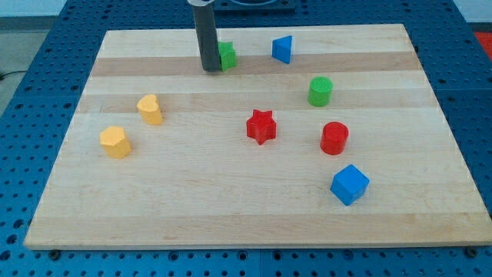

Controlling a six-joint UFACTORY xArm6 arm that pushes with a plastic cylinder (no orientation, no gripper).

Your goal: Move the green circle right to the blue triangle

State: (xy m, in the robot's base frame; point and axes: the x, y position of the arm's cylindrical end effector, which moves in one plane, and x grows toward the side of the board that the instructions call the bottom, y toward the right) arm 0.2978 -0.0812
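The green circle [320, 91] is a short green cylinder on the wooden board, right of the middle. The blue triangle [283, 49] stands near the view's top, up and to the left of the green circle. My tip [211, 69] is the lower end of the dark rod near the view's top, left of the blue triangle. It touches, or nearly touches, the left side of a second green block [227, 55] whose shape is partly hidden by the rod. The tip is far left of the green circle.
A red star [261, 126] lies mid-board, a red cylinder [334, 138] below the green circle, a blue cube [350, 185] at lower right. A yellow heart [150, 109] and a yellow hexagon [115, 141] sit at the left. The board [192, 208] rests on a blue perforated table.
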